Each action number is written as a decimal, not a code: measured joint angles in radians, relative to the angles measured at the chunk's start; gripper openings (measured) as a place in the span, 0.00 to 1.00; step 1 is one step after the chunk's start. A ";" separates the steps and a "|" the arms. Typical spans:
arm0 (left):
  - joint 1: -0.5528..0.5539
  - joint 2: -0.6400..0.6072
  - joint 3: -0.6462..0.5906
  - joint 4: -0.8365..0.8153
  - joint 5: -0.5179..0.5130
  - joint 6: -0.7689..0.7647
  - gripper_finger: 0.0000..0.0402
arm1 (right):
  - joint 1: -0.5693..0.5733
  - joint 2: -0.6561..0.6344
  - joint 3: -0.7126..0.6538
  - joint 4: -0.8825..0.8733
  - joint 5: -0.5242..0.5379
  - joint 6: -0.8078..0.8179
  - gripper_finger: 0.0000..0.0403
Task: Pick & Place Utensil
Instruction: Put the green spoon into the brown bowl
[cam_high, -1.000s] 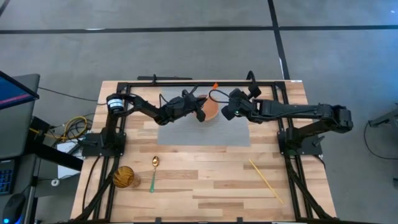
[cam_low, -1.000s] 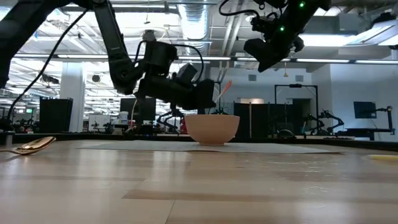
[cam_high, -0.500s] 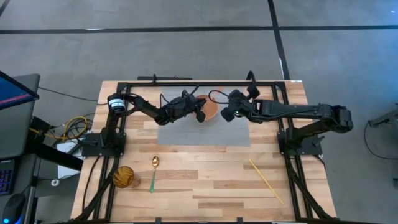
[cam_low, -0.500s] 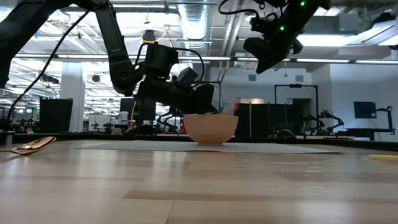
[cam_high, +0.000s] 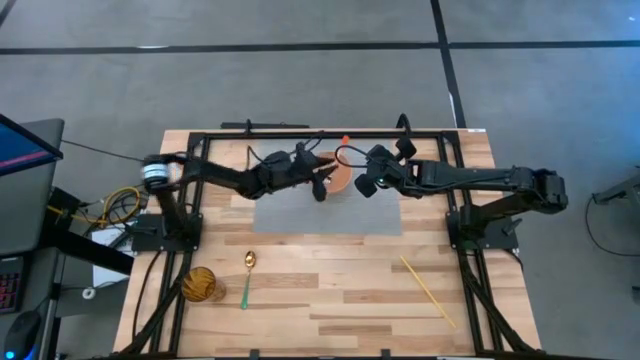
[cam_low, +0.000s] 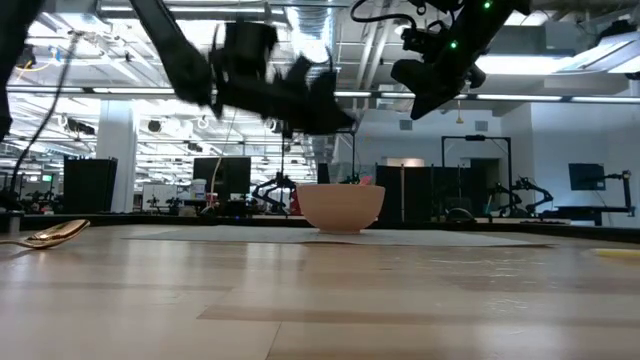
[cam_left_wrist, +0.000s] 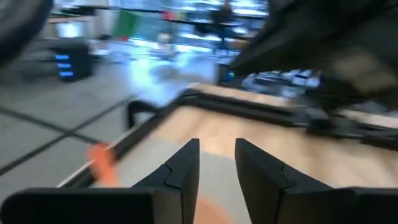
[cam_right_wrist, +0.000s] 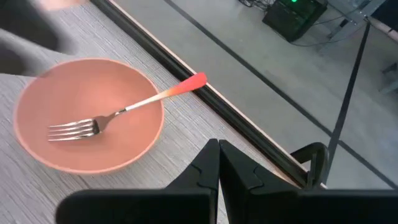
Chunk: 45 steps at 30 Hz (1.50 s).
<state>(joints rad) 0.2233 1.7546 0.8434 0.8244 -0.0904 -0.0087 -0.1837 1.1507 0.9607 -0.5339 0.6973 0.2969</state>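
Right wrist view gives us the clearest look: the fork (cam_right_wrist: 118, 106) lies in the pink bowl (cam_right_wrist: 87, 158), tines on the bowl floor, orange-tipped handle resting over the rim and jutting out toward the table's black frame rail. We find no brand, label or readable writing on any object in any view. The right gripper (cam_right_wrist: 218, 163) shows its two dark fingers pressed together with nothing between them, held above the grey mat (cam_right_wrist: 180, 134) just beside the bowl. In the high view the right gripper (cam_high: 366, 185) sits at the bowl's right side, and the left gripper (cam_high: 323, 184) is over the bowl's left edge; bowl (cam_high: 343, 177) and mat (cam_high: 330, 213) lie at the far middle of the table (cam_high: 330, 300). Left wrist view: the left gripper (cam_left_wrist: 217, 160) has its fingers spread a little, a narrow gap, nothing held; the picture is blurred. Low view shows the left gripper (cam_low: 335, 112) raised clear above the bowl (cam_low: 340, 208), and the right gripper (cam_low: 420, 100) also high. Elsewhere on the table we note a gold spoon with a green handle (cam_high: 247, 276), an amber glass (cam_high: 198, 285) near the left front corner, and a thin yellow stick (cam_high: 428, 290) at the right front.
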 joint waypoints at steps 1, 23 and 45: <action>-0.016 -0.057 0.000 -0.076 0.019 -0.002 0.26 | 0.000 0.000 0.000 0.000 -0.002 0.011 0.00; -0.389 -0.494 0.044 -1.536 -0.017 -0.536 0.24 | 0.015 0.144 0.000 0.338 -0.227 -0.071 0.00; -0.452 -0.481 -0.242 -1.381 0.402 -0.981 0.24 | 0.021 0.146 0.000 0.341 -0.281 -0.071 0.00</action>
<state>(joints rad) -0.2284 1.2739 0.6013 -0.5568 0.3113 -0.9898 -0.1631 1.2972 0.9607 -0.1925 0.4160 0.2260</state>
